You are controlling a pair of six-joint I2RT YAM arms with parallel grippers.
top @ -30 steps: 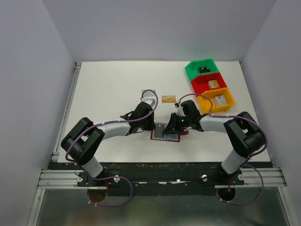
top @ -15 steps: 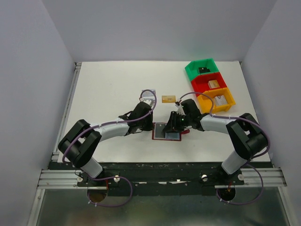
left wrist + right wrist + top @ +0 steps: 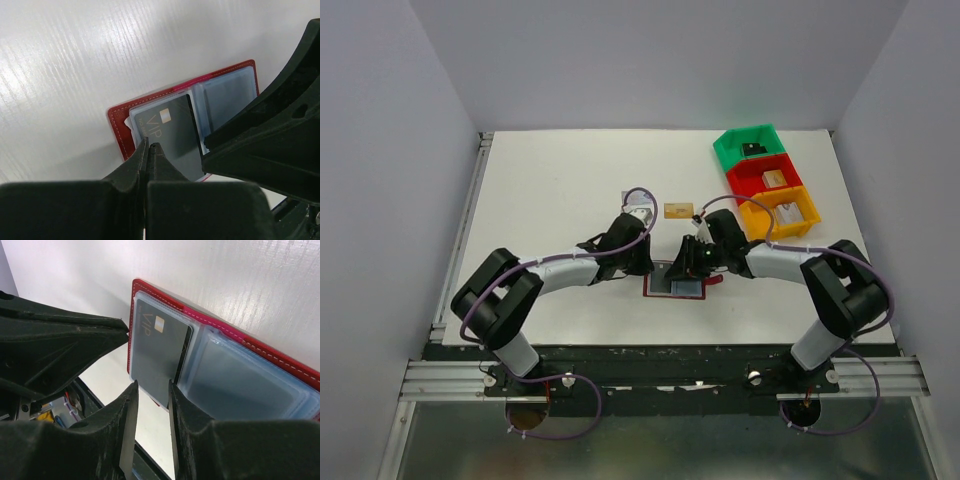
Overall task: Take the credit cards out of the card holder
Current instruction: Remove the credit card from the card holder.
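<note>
Card holder (image 3: 116, 123) lies open with a black card (image 3: 175, 135) inside.

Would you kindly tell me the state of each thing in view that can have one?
card holder: open, lying flat.
black card: tucked in a sleeve of the holder, not yet out.
gold card: out of the holder, lying loose.
left fingers: shut, tips at the sleeve's edge.
right fingers: apart, nothing between them, beside the black card's edge.
</note>
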